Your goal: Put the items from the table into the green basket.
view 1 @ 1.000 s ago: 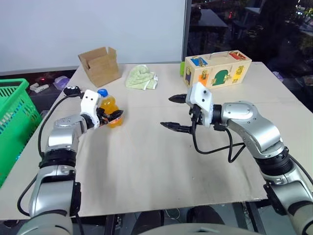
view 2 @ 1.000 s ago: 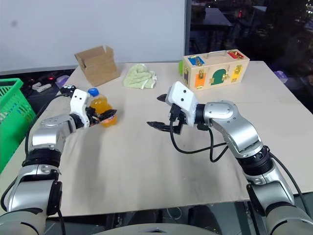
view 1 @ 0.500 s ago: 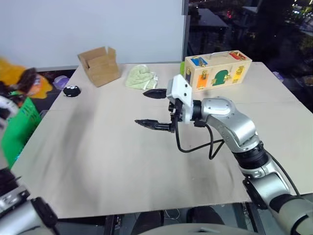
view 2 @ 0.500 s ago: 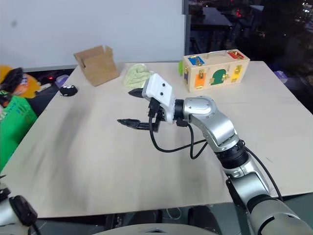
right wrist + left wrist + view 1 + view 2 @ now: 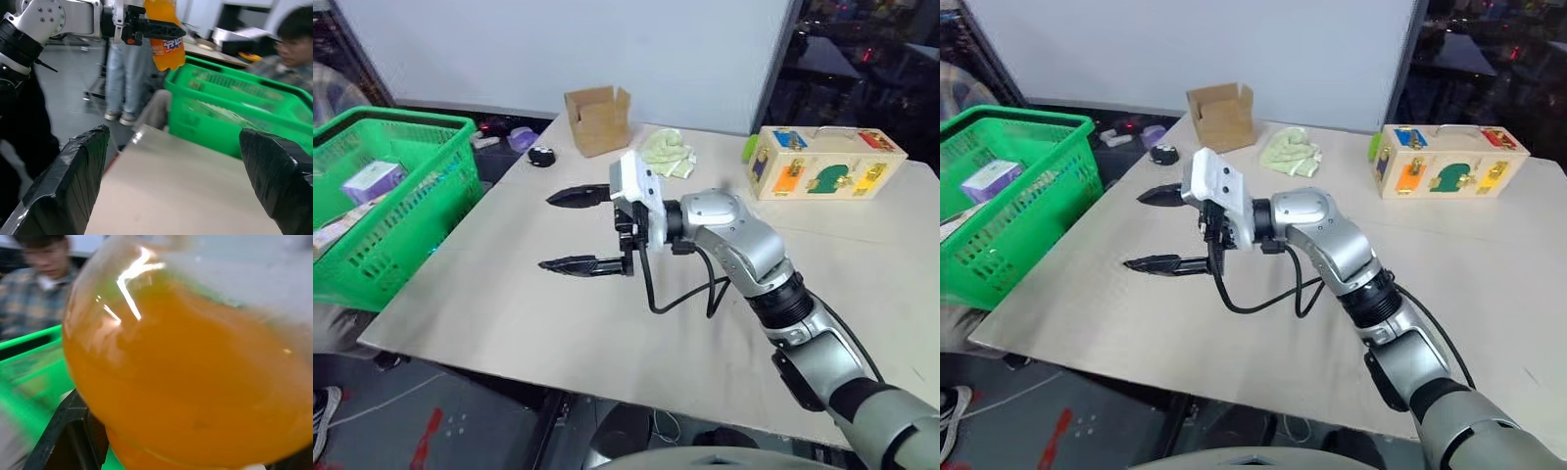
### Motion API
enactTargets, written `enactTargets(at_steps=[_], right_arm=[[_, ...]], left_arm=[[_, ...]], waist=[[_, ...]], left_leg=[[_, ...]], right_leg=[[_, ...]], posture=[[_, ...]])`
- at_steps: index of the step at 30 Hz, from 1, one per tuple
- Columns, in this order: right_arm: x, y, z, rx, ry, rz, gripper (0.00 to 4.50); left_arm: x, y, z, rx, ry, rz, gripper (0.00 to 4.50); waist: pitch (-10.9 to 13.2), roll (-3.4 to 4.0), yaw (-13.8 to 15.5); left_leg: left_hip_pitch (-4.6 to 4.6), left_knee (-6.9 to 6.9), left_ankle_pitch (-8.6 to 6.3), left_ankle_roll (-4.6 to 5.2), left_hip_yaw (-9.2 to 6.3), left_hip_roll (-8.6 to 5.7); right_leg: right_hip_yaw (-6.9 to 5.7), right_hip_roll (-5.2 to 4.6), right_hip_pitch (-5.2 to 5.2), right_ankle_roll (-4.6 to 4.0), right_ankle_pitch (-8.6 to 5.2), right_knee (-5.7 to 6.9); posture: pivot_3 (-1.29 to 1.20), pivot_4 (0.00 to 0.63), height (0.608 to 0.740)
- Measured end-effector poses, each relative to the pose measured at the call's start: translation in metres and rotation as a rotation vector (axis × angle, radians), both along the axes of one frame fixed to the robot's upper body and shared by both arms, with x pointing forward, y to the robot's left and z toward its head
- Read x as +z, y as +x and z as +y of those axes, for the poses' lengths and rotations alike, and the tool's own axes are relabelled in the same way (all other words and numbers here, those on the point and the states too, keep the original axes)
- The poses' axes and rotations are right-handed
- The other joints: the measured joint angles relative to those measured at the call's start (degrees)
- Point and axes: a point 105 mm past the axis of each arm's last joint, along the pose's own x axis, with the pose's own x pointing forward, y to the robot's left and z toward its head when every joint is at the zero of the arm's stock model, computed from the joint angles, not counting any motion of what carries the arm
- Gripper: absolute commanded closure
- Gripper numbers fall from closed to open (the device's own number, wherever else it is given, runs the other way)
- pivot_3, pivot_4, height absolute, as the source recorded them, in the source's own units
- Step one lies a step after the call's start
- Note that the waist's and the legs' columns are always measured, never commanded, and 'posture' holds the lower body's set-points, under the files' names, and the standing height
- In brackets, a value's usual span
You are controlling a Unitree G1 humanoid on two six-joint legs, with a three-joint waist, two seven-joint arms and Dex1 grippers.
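The small orange-drink bottle (image 5: 164, 36) hangs in the air with my left gripper (image 5: 165, 28) shut on it, up beside the green basket (image 5: 230, 122) and off the table's left edge. In the left wrist view the bottle (image 5: 186, 372) looms close, with the basket's green rim (image 5: 29, 340) behind it. The basket (image 5: 386, 201) stands left of the table (image 5: 509, 304); a small purple-and-white box (image 5: 372, 180) and a flat pale pack (image 5: 335, 230) lie in it. My right gripper (image 5: 546, 231) is open over the table's left half, pointing toward the basket, with nothing between its fingers.
At the table's far side stand an open cardboard box (image 5: 599, 117), a crumpled green cloth (image 5: 668, 155) and a wooden toy box (image 5: 827, 162). A small black object (image 5: 541, 155) lies near the far left corner. A seated person (image 5: 293, 49) is behind the basket, and another person's legs (image 5: 122, 73) stand nearby.
The view has swung left, bringing the basket in. My left gripper carried the bottle up and left, off the table. My right gripper swung left across the table, still open.
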Motion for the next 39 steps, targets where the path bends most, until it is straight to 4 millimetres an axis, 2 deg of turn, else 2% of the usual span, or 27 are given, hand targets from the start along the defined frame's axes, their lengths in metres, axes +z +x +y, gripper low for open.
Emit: enactTargets(at_steps=[3, 7, 9, 12, 15, 18, 22, 26, 29, 35, 39], right_arm=[[0.003, -0.002, 0.004, 0.011, 0.017, 0.0, 0.0], [0.012, -0.001, 0.014, -0.042, 0.059, 0.012, 0.0], [0.016, 0.0, 0.018, -0.084, 0.074, 0.024, 0.0], [0.02, 0.005, 0.022, -0.172, 0.087, 0.044, 0.0], [0.023, 0.011, 0.025, -0.245, 0.099, 0.068, 0.0], [0.025, 0.02, 0.023, -0.331, 0.099, 0.082, 0.0], [0.025, 0.026, 0.021, -0.382, 0.096, 0.09, 0.0], [0.027, 0.028, 0.019, -0.404, 0.106, 0.082, 0.0], [0.028, 0.028, 0.018, -0.412, 0.107, 0.08, 0.0], [0.028, 0.029, 0.015, -0.419, 0.105, 0.069, 0.0], [0.027, 0.032, 0.01, -0.434, 0.097, 0.053, 0.0]], left_arm=[[0.007, -0.002, 0.012, 0.022, 0.015, 0.027, 1.47], [0.034, 0.022, 0.056, 0.033, 0.083, 0.088, 1.47], [0.046, 0.033, 0.069, 0.027, 0.113, 0.082, 1.47], [0.053, 0.05, 0.083, 0.029, 0.13, 0.078, 1.47], [0.051, 0.065, 0.089, 0.037, 0.137, 0.092, 1.47], [0.052, 0.086, 0.085, 0.019, 0.137, 0.099, 1.47], [0.061, 0.101, 0.078, 0.013, 0.178, 0.104, 1.47], [0.053, 0.11, 0.078, 0.041, 0.196, 0.148, 1.47], [0.035, 0.114, 0.082, 0.093, 0.2, 0.217, 0.06], [0.015, 0.108, 0.091, 0.158, 0.204, 0.234, 0.02], [0.001, 0.109, 0.087, 0.097, 0.137, 0.18, 0.02]], waist=[[0.0, 0.0, 2.9], [0.0, 0.02, 5.7], [0.0, 0.06, 6.4], [0.0, 0.06, 6.7], [0.0, 0.03, 6.6], [-0.1, -0.27, 6.4], [-0.1, -0.36, 4.9], [-0.1, -0.35, 2.6], [-0.1, -0.36, 0.6], [-0.1, -0.4, -4.3], [-0.1, -0.42, -6.9]], left_leg=[[-0.02, -0.12, 0.0, -0.07, -0.06, 0.0], [-0.07, -0.23, 0.05, -0.23, -0.09, 0.0], [-0.12, -0.27, 0.05, -0.27, -0.02, 0.05], [-0.17, -0.28, 0.05, -0.29, 0.21, 0.06], [-0.25, -0.26, 0.06, -0.3, 0.4, 0.05], [-0.37, -0.23, 0.0, -0.39, 0.42, 0.06], [-0.35, -0.23, 0.09, -0.22, 0.46, 0.08], [-0.29, -0.23, 0.1, -0.21, 0.46, 0.17], [-0.25, -0.21, 0.11, -0.2, 0.45, 0.19], [-0.18, -0.2, 0.12, -0.18, 0.48, 0.17], [-0.1, -0.2, 0.13, -0.18, 0.45, 0.15]], right_leg=[[-0.17, 0.03, -0.01, 0.08, -0.2, -0.04], [-0.93, 0.12, 0.0, -0.29, -0.49, -0.06], [-1.21, 0.09, -0.01, -0.32, -0.51, -0.11], [-1.39, 0.05, -0.01, -0.31, -0.5, -0.15], [-1.39, 0.05, -0.04, -0.13, -0.38, -0.2], [-1.4, 0.11, -0.14, -0.1, -0.34, -0.16], [-1.36, 0.11, -0.14, -0.29, -0.22, -0.05], [-1.36, 0.16, -0.13, -0.15, -0.31, 0.03], [-1.35, 0.17, -0.1, -0.31, -0.21, 0.08], [-1.19, 0.1, -0.08, -0.36, -0.18, 0.19], [-1.14, 0.06, -0.06, -0.37, -0.18, 0.28]], posture=[[0.53, 0.0, 0.74], [0.47, 0.0, 0.74], [0.44, 0.0, 0.74], [0.43, 0.0, 0.74], [0.4, 0.0, 0.74], [0.36, 0.0, 0.74], [0.34, 0.0, 0.74], [0.33, 0.0, 0.74], [0.3, 0.0, 0.74], [0.28, 0.0, 0.74], [0.28, 0.0, 0.74]])
